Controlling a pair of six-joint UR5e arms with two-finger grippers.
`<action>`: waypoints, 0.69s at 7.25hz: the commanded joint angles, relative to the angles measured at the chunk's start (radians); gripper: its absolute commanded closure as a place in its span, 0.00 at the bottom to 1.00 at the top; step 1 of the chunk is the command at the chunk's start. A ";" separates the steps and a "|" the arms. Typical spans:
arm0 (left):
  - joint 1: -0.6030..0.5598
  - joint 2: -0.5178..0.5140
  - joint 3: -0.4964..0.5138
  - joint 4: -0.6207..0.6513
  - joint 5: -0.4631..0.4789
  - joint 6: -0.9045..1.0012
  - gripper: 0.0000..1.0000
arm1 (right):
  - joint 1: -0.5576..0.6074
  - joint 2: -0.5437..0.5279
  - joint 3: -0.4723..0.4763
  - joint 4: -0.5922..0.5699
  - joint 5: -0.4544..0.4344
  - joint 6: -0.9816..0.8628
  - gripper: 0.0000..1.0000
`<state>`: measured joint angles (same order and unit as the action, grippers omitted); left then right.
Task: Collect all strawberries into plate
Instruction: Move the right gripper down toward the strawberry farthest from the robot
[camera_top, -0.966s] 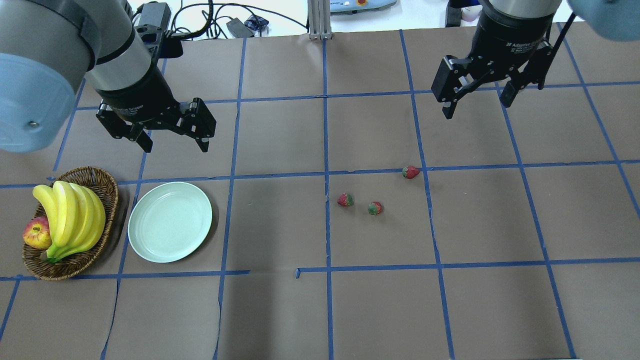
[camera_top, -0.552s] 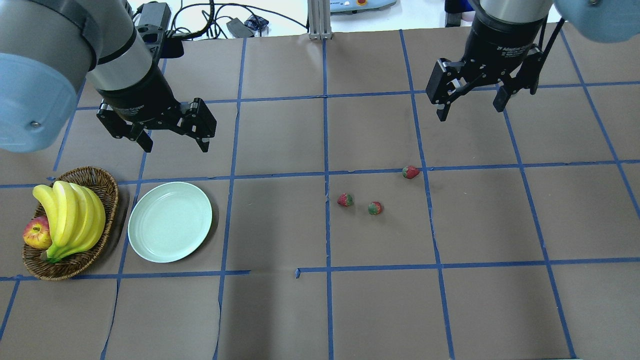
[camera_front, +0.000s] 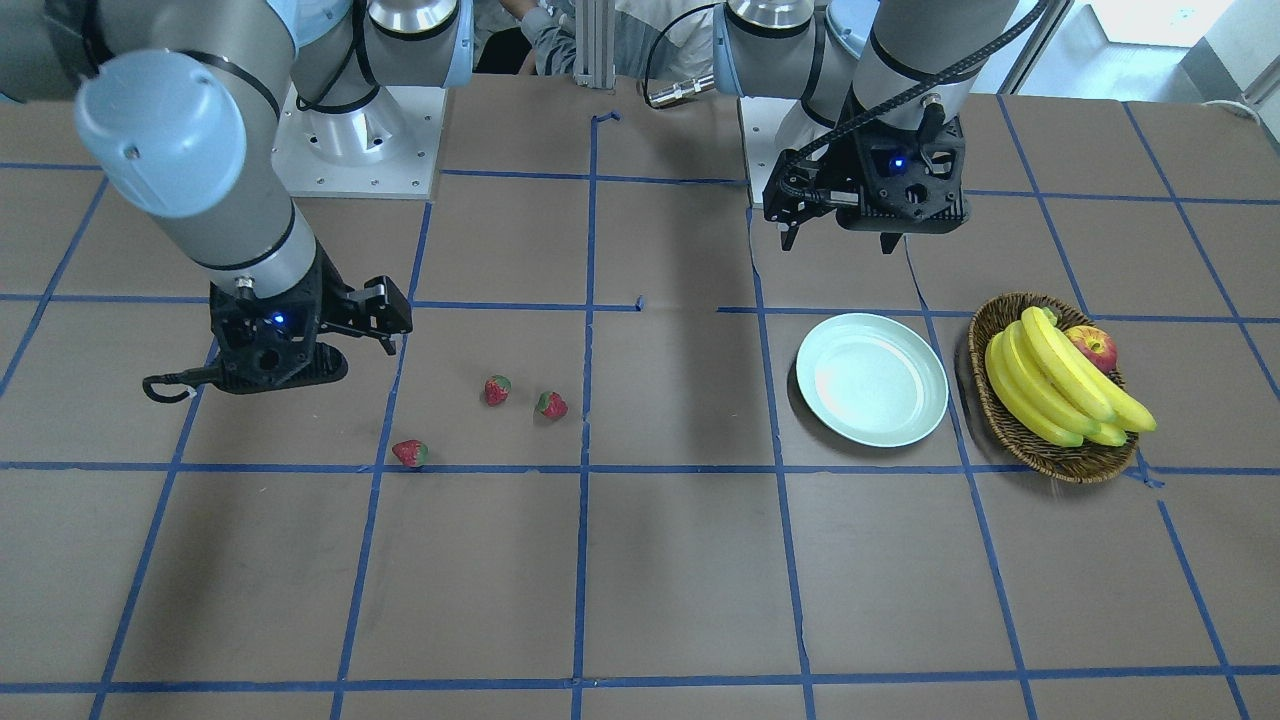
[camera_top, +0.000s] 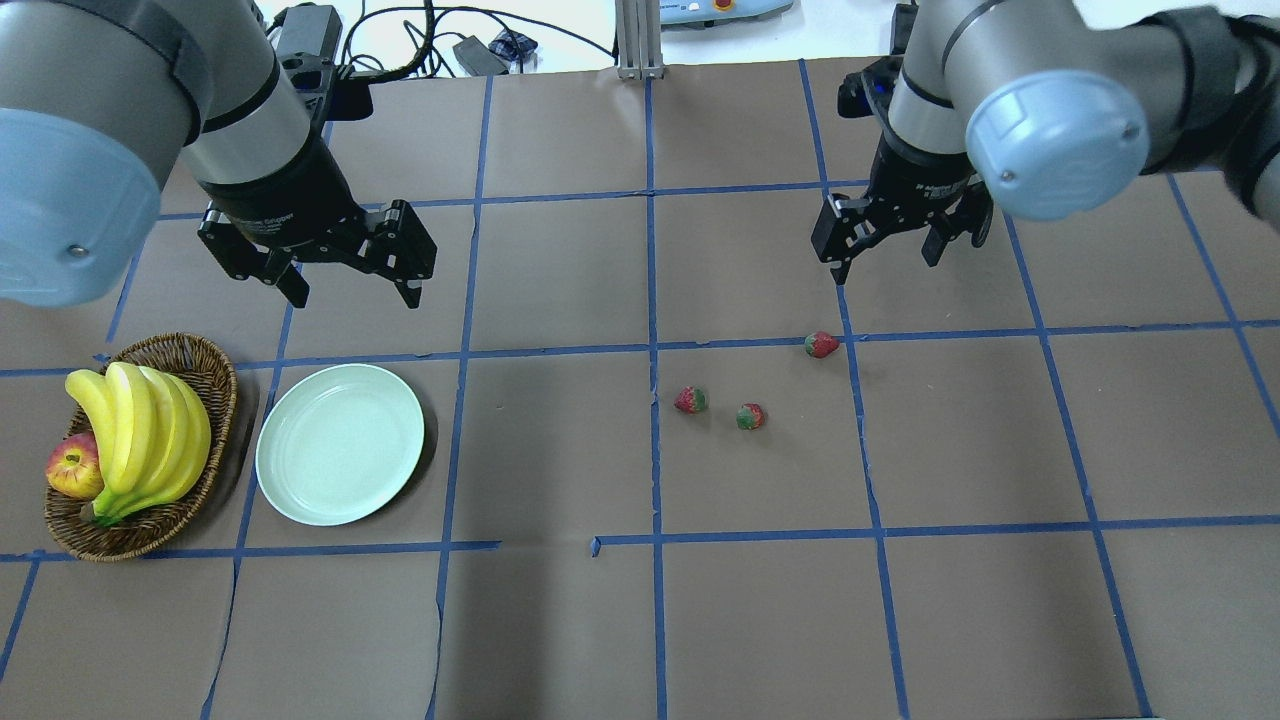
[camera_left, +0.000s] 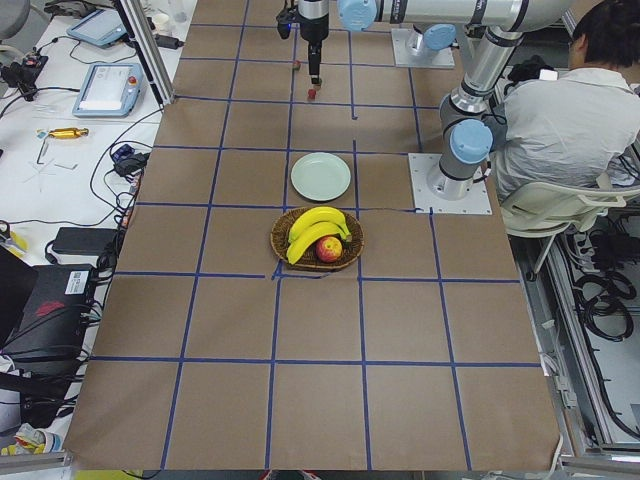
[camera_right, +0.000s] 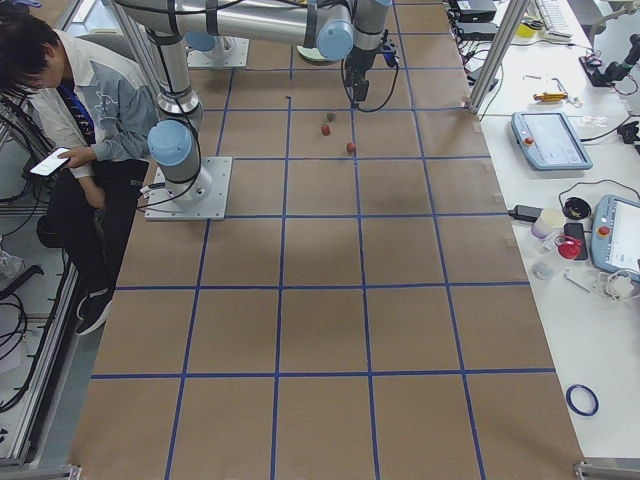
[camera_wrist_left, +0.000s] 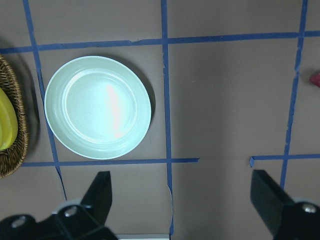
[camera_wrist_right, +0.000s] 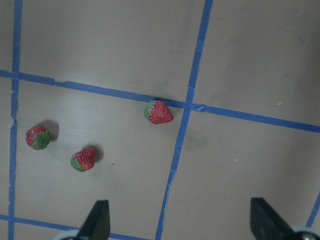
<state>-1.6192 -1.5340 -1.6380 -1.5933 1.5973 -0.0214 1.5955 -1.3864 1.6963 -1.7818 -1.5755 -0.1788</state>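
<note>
Three small red strawberries lie on the brown table right of centre: one (camera_top: 821, 345) on a blue tape line, two (camera_top: 691, 400) (camera_top: 750, 416) nearer the middle. They show in the right wrist view too (camera_wrist_right: 158, 112) (camera_wrist_right: 38, 137) (camera_wrist_right: 84, 158). The empty mint-green plate (camera_top: 340, 443) lies at the left, also in the left wrist view (camera_wrist_left: 97, 107). My right gripper (camera_top: 885, 265) is open and empty, above the table just beyond the tape-line strawberry. My left gripper (camera_top: 353, 296) is open and empty, hovering beyond the plate.
A brown wicker basket (camera_top: 215, 362) with bananas (camera_top: 140, 430) and a red-yellow apple (camera_top: 73, 468) stands left of the plate. Blue tape lines grid the table. Cables and devices lie past the far edge. A person sits behind the robot bases in the side views.
My right arm has swung in and its gripper has moved left and lower, closer to the tape-line strawberry. The left gripper, the plate and the strawberries have stayed put.
</note>
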 joint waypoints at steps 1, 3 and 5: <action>-0.002 -0.001 0.000 -0.005 0.001 0.000 0.00 | 0.001 0.038 0.101 -0.103 0.005 -0.103 0.00; -0.001 -0.001 0.000 -0.005 0.004 0.000 0.00 | 0.001 0.122 0.105 -0.178 0.069 -0.155 0.00; -0.002 -0.001 -0.002 -0.007 0.003 0.000 0.00 | 0.001 0.159 0.105 -0.189 0.075 -0.185 0.00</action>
<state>-1.6209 -1.5355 -1.6388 -1.5988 1.6016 -0.0215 1.5969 -1.2531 1.8000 -1.9590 -1.5052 -0.3444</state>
